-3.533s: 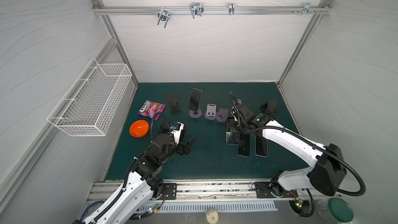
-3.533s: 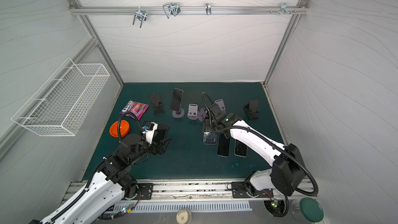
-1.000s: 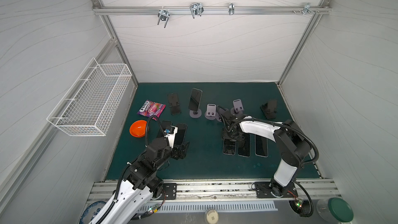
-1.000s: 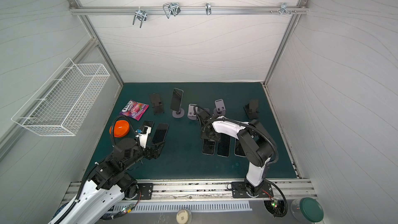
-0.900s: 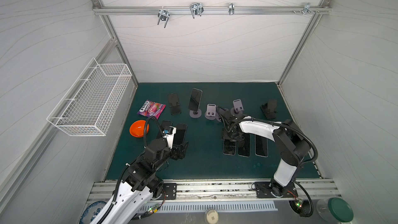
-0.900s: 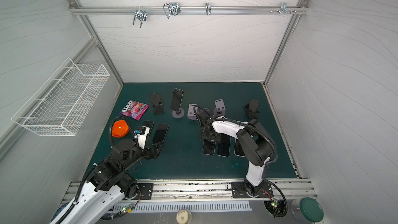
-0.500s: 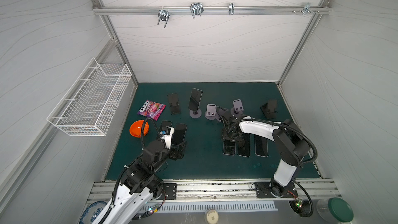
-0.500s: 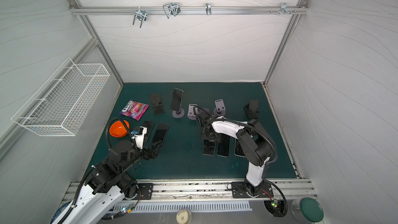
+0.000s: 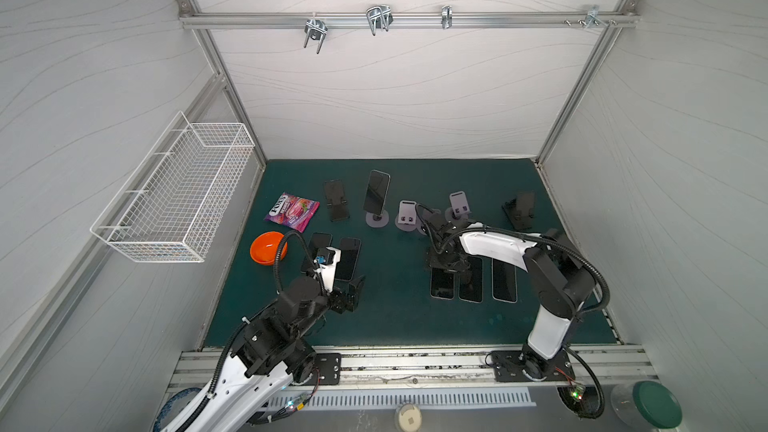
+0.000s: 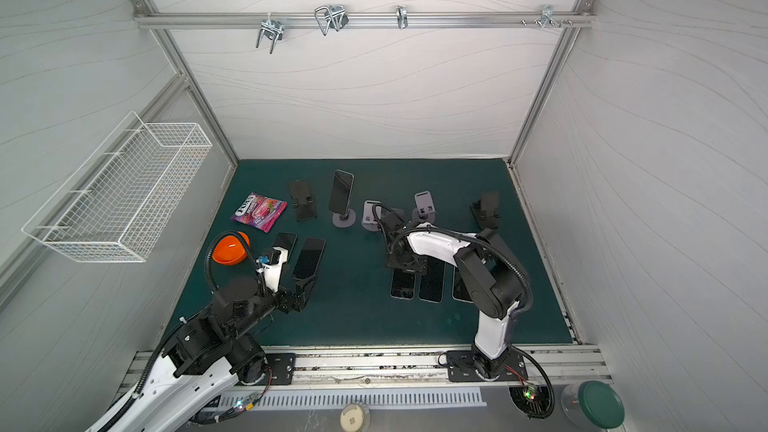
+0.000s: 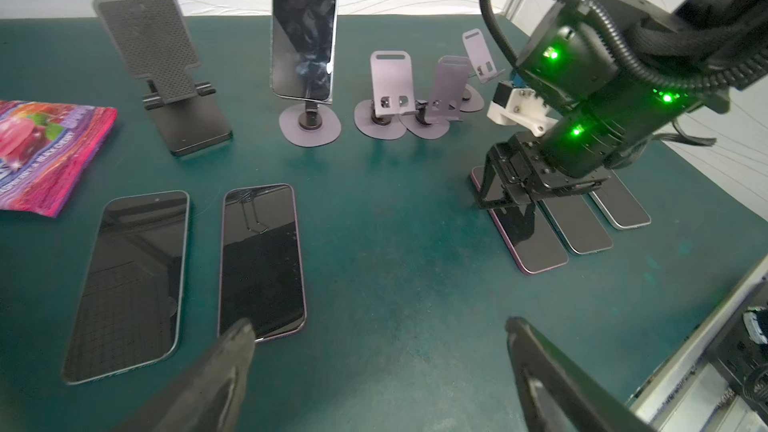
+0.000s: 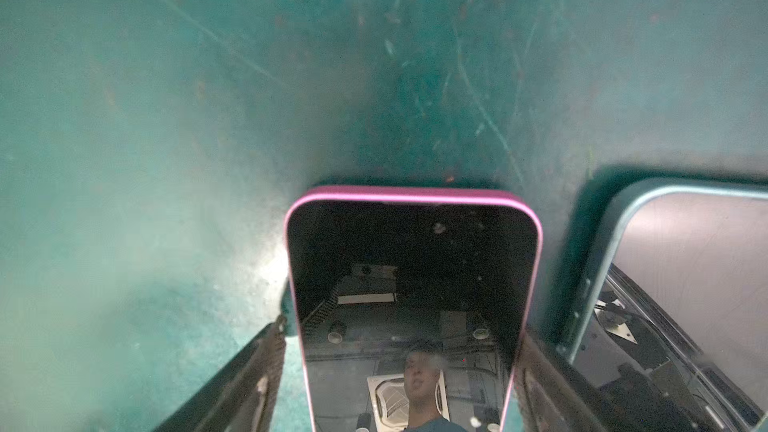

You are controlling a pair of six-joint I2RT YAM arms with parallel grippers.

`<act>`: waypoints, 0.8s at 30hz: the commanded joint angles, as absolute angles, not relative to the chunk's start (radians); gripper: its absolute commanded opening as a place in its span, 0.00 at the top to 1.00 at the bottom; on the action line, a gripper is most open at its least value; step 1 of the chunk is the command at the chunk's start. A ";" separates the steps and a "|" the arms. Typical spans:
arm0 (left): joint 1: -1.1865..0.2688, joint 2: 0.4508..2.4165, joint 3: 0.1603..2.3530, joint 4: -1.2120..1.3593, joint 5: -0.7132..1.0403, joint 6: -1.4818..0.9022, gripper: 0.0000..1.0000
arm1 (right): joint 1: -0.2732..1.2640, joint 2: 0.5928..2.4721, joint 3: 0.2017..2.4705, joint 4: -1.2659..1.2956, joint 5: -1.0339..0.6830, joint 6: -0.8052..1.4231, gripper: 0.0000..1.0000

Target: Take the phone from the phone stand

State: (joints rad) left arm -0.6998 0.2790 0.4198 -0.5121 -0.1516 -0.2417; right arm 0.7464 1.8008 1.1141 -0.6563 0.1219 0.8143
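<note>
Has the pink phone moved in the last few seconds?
Yes: the pink phone moved toward the front rail, now level with the blue-edged phone.

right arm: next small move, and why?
Probably lift the right gripper straight up and clear. The pink-edged phone lies flat on the mat beside a blue-edged phone, and the fingers flank it with a sliver of gap, so there seems nothing left to hold. A straight rise should avoid nudging it. One phone stands on its stand, likely the following target.
</note>
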 commanded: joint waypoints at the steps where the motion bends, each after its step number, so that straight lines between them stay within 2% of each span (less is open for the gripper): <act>1: -0.742 0.245 0.394 -0.464 -0.220 -0.261 0.05 | 0.741 1.852 1.077 -0.660 0.102 0.828 0.14; 9: -0.789 0.228 0.388 -0.477 -0.268 -0.271 0.05 | 0.746 1.790 1.110 -0.692 0.152 0.808 0.09; 17: -0.789 0.233 0.397 -0.485 -0.276 -0.275 0.04 | 0.751 1.644 1.150 -0.693 0.233 0.778 0.01; 24: -0.789 0.229 0.397 -0.487 -0.287 -0.281 0.04 | 0.748 1.548 1.209 -0.762 0.306 0.707 0.01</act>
